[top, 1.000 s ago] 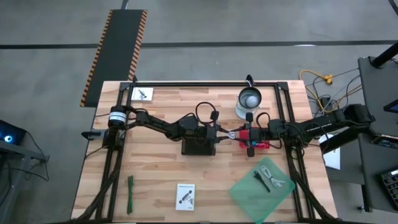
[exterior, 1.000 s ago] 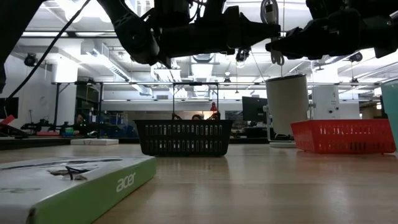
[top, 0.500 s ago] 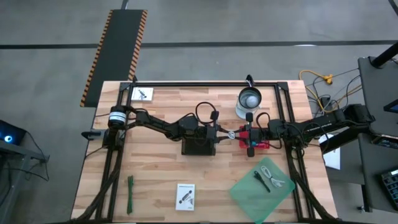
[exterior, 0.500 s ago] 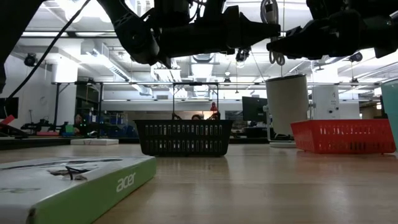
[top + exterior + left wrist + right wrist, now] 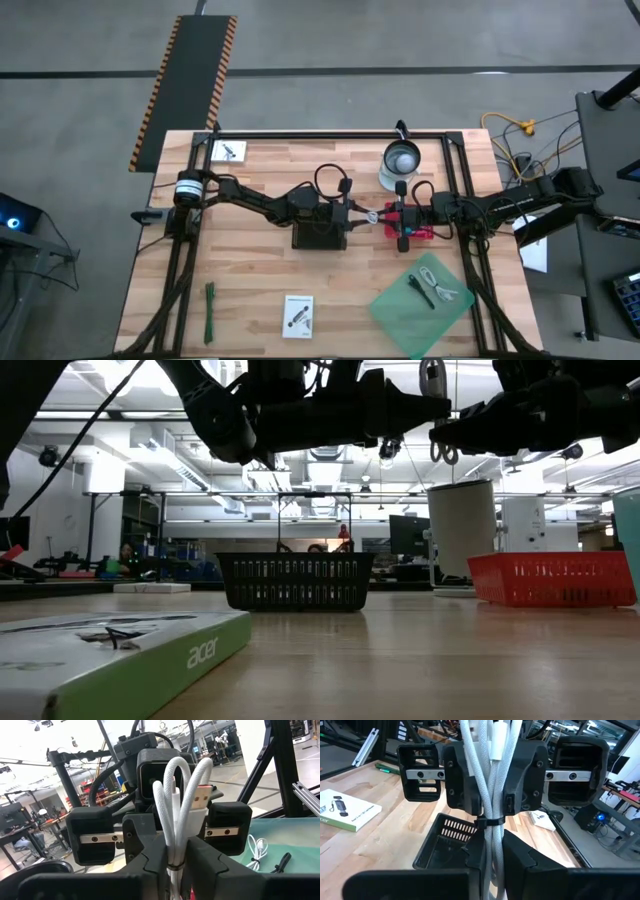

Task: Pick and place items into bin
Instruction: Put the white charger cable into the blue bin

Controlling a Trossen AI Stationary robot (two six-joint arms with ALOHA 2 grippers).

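Note:
A coiled white cable (image 5: 373,214) hangs in mid-air between the black bin (image 5: 320,236) and the red bin (image 5: 416,233). Both grippers meet on it, facing each other. My left gripper (image 5: 362,215) comes from the left and is shut on the bundle. My right gripper (image 5: 386,215) comes from the right and is also shut on it. In the low view, cable loops (image 5: 443,453) poke out above and below the fingers. A second white cable (image 5: 433,279) and a bundled black cable lie on a green sheet (image 5: 405,318). My left gripper (image 5: 176,855) pinches the cable bundle between its two fingers at the tied middle (image 5: 173,866). The fingers come level from the table's left, across the bundle. The bundle stands upright and clear of the table, with its USB plug (image 5: 200,797) at the top. My right gripper (image 5: 491,845) pinches the same bundle between its two fingers just below the black tie (image 5: 488,823). It comes level from the table's right, across the strands. The cable is lifted clear and upright, held from the opposite side by my left gripper's fingers (image 5: 457,775).
A white cup (image 5: 401,160) stands beyond the red bin. A green strip (image 5: 210,312) and a white card (image 5: 298,314) lie near the near edge. Another card (image 5: 229,151) lies at the far left corner. A boxed card (image 5: 120,650) fills the low view's foreground.

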